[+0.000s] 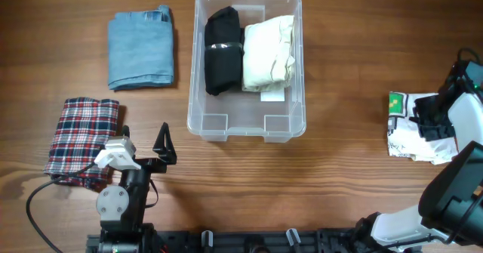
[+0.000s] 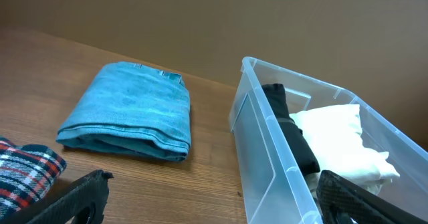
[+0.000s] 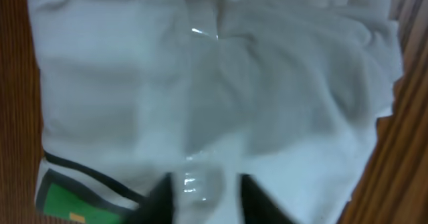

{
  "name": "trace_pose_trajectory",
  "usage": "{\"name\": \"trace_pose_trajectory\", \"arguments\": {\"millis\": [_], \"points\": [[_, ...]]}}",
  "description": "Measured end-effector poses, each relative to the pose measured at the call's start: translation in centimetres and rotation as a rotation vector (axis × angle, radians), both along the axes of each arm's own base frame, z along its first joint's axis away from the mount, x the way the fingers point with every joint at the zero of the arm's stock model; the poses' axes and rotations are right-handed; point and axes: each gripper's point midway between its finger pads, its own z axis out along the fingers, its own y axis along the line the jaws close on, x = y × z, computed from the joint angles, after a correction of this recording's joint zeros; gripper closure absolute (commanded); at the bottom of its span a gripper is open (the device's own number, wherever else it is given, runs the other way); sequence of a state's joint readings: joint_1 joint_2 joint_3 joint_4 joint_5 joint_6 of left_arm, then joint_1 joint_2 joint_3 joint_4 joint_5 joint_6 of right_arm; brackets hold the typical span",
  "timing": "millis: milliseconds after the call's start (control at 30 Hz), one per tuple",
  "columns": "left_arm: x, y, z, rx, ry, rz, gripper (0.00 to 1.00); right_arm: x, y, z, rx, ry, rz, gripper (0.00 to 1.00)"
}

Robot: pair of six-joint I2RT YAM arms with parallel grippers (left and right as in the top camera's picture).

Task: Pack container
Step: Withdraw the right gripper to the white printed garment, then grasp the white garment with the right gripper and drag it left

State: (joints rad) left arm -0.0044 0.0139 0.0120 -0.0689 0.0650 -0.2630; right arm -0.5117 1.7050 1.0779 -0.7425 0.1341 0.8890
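The clear container (image 1: 199, 72) stands at the middle back, and it also shows in the left wrist view (image 2: 267, 150). Inside lie a folded black garment (image 1: 223, 49) and a cream garment (image 1: 268, 53). My left gripper (image 1: 162, 143) is open and empty near the container's front left corner, with its fingers wide apart in the left wrist view (image 2: 214, 207). My right gripper (image 1: 432, 121) is down on a folded white garment with a green patch (image 1: 404, 124) at the right. In the right wrist view its fingers (image 3: 204, 197) pinch a ridge of this white cloth (image 3: 200, 70).
Folded blue jeans (image 1: 141, 49) lie left of the container, also in the left wrist view (image 2: 130, 114). A folded red plaid shirt (image 1: 83, 136) lies at the front left beside my left arm. A cable (image 1: 38, 200) loops at the front left.
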Motion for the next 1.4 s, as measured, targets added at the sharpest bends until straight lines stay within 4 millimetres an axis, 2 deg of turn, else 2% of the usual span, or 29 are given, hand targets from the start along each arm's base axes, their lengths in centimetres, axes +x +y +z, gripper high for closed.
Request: {"name": "trace_pose_trajectory", "arguments": {"millis": [200,433,600,733,900,1167,1400], "points": [[0.0,0.0,0.0,0.000,0.000,0.000,0.00,-0.4,0.3,-1.4,-0.002,-0.008,0.000,0.96],[0.0,0.0,0.0,0.000,0.000,0.000,0.00,0.4,0.4,-2.6,-0.007,-0.072,0.018,0.96],[0.0,0.0,0.0,0.000,0.000,0.000,0.00,3.7,1.1,-2.3,0.025,-0.209,0.097,0.95],[0.0,0.0,0.0,0.000,0.000,0.000,0.00,6.5,2.6,-3.1,0.046,-0.280,0.180,0.95],[0.0,0.0,0.0,0.000,0.000,0.000,0.00,10.2,4.5,-3.0,0.035,-0.381,0.288,0.94],[0.0,0.0,0.0,0.000,0.000,0.000,0.00,12.5,6.6,-2.2,0.105,-0.473,0.398,0.94],[0.0,0.0,0.0,0.000,0.000,0.000,0.00,14.5,10.9,-0.8,0.165,-0.550,0.571,0.95]]}}
